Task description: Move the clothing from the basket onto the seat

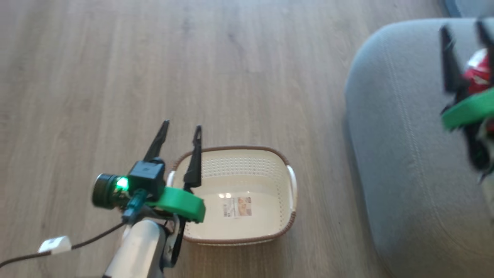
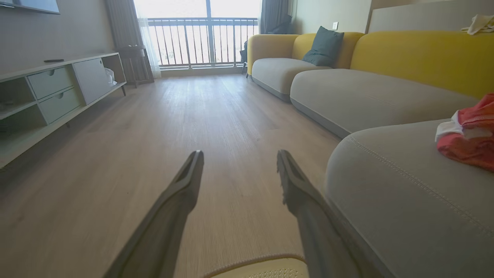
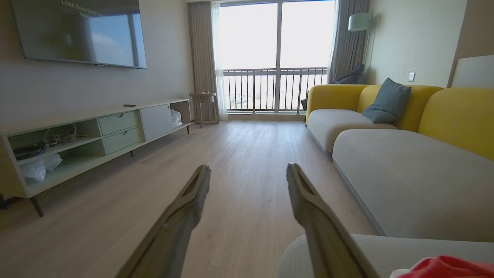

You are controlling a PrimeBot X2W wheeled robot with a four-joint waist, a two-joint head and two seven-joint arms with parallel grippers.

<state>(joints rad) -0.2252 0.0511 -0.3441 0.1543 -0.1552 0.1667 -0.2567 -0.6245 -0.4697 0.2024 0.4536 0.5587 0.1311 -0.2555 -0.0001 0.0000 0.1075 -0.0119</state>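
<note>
The cream basket [image 1: 281, 185] stands on the wood floor, with only a paper label [image 1: 236, 206] on its bottom. My left gripper [image 1: 181, 129] hovers open over the basket's left rim, nothing between its fingers; the left wrist view has it [image 2: 239, 158] above the floor, the basket's rim [image 2: 254, 259] just under it. Red clothing with a white panel [image 2: 469, 133] lies on the grey seat [image 1: 405, 154]. My right gripper [image 1: 463, 27] is open above the seat, the red clothing [image 1: 477, 74] lying under it. The right wrist view has this gripper [image 3: 249, 172] open, with red fabric [image 3: 444, 267] at the bottom edge.
The grey seat is part of a long sofa with yellow backs [image 3: 455, 116] and a blue-grey cushion [image 3: 388, 101]. A low TV unit [image 3: 96, 131] runs along the left wall. A cable with a white tag [image 1: 56, 245] trails beside my left arm. Balcony windows [image 3: 278, 58] lie far ahead.
</note>
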